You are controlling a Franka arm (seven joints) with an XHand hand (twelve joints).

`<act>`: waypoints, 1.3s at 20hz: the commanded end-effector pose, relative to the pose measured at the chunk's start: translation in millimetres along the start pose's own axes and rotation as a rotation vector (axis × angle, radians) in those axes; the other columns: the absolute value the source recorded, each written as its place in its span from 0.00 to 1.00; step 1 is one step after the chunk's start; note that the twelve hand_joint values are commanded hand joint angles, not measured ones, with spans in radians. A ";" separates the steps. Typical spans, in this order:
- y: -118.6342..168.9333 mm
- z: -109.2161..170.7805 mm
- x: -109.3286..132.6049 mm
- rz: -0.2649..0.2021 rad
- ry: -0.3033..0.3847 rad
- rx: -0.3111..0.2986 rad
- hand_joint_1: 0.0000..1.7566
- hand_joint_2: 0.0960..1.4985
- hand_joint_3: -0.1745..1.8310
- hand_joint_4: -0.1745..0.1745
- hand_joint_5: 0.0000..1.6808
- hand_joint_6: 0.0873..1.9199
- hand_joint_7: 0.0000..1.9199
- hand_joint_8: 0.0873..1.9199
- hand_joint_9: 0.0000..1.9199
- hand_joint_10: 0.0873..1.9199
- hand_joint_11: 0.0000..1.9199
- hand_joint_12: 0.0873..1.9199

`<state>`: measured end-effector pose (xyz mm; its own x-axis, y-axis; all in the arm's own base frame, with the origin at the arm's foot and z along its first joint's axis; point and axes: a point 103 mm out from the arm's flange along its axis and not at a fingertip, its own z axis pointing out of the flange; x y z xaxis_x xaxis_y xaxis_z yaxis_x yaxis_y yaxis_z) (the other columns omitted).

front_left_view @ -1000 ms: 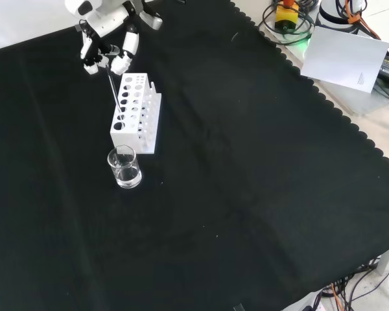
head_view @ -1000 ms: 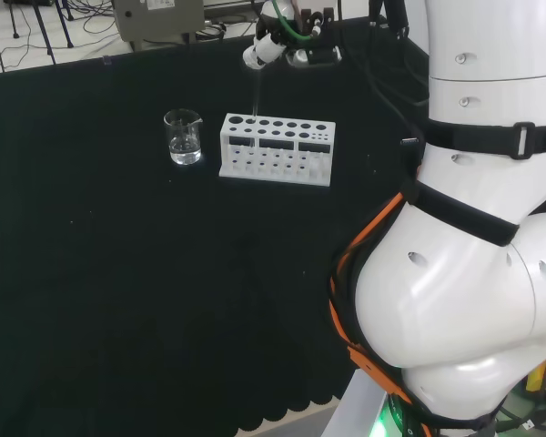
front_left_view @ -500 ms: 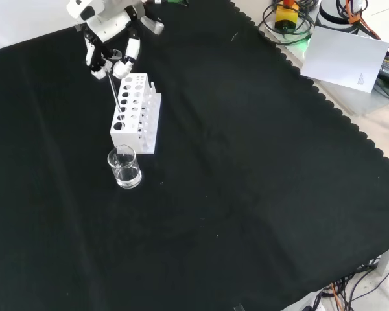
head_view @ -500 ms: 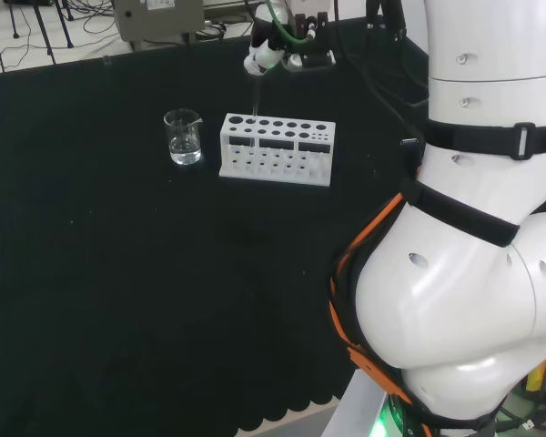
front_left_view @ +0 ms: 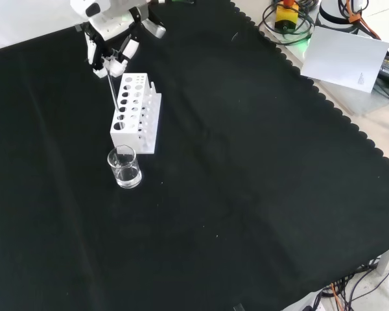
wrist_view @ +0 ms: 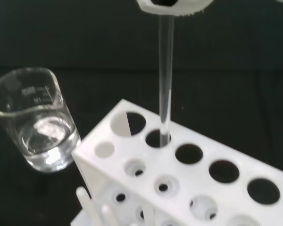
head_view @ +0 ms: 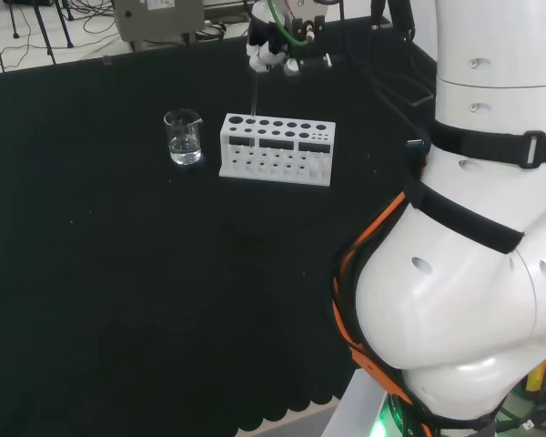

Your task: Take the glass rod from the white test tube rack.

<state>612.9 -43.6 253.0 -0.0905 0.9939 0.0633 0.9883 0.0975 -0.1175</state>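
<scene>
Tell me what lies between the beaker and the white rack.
Nothing: in the head view, bare black cloth separates the beaker from the rack; in the front view the beaker's rim overlaps the rack's near end.

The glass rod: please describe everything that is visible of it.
The glass rod is a thin, straight, clear stick, nearly upright. Its upper end is pinched in the hand, whose fingers curl round it. In the wrist view its lower end sits at the mouth of a hole in the top of the white test tube rack, second from the row's end nearest the beaker. How deep it reaches I cannot tell. It does not touch the beaker.
</scene>
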 end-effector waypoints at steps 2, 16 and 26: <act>-1.7 -21.1 19.0 -0.023 0.031 -0.060 0.74 0.52 0.31 0.00 0.63 0.34 0.62 0.49 0.86 0.33 0.68 0.45; -28.9 -77.9 25.5 0.014 0.046 0.007 0.76 0.36 0.46 0.00 0.78 0.16 0.70 0.42 0.95 0.33 0.75 0.48; -44.0 -99.9 43.4 -0.001 0.029 -0.006 0.76 0.35 0.47 0.00 0.79 0.13 0.70 0.43 0.96 0.34 0.75 0.49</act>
<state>584.4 -17.7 354.1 -0.0809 0.9924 0.0928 0.9900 0.0908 -0.1077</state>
